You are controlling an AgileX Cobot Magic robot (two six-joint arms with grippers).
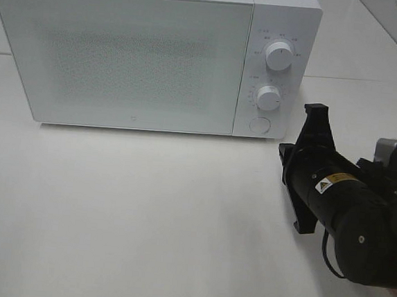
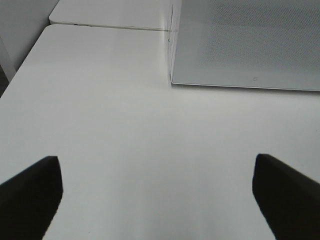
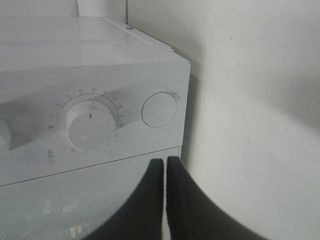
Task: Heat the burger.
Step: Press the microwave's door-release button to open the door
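White microwave (image 1: 123, 51) sits on the counter (image 1: 143, 220) with its door shut, and the burger cannot be seen. The right hand (image 3: 165, 164) is pressed together, empty, near the round button (image 3: 159, 108). The left hand (image 2: 156, 167) is spread wide over the counter.

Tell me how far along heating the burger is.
Not started yet, apparently: the microwave door is shut and no burger shows, so it may be inside; the frosted door hides that. In hand: the shut right hand points at the lower dial and button. Left: probably setting the timer. The open left hand hovers over the table.
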